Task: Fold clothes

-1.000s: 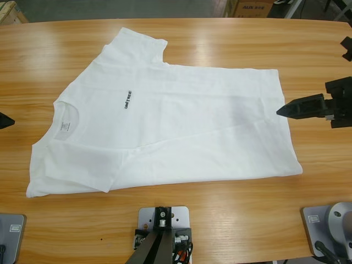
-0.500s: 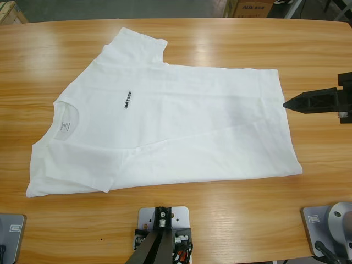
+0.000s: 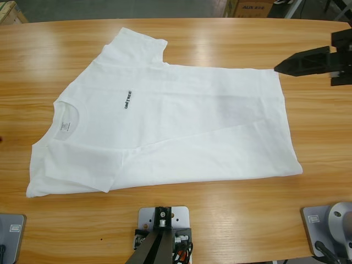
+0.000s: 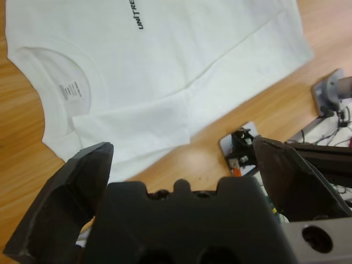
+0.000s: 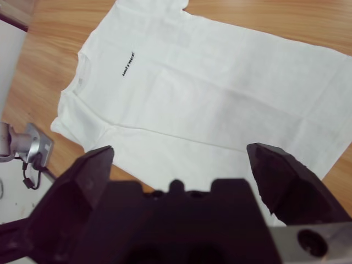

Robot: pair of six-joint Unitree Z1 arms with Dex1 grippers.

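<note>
White cotton, the T-shirt [image 3: 165, 118] lies flat on the wooden worktop [image 3: 220, 220], collar toward 9 o'clock and hem toward 3 o'clock in the high view. Its near side is folded in along the length, the lower sleeve tucked over the body. The small dark lettering [image 3: 127, 99] sits on the chest, and the neck label [image 3: 65, 127] shows inside the round collar [image 3: 69, 118].

No box, bin or tray sits on the worktop; a cardboard carton [image 3: 250, 7] stands beyond its far edge at 1 o'clock, contents unseen.

The right gripper [image 3: 278, 67] comes in from 3 o'clock in the high view, its tip just at the shirt's far hem corner. Only the right wrist view shows that its jaws [image 5: 176, 165] stand wide apart, released, with the shirt spread between them.

The left gripper [image 4: 184, 159] does not appear in the high view. Its wrist view shows jaws parted, gripping nothing, above the collar end and the folded sleeve [image 4: 137, 132], with the label [image 4: 70, 89] readable as a tag.
</note>
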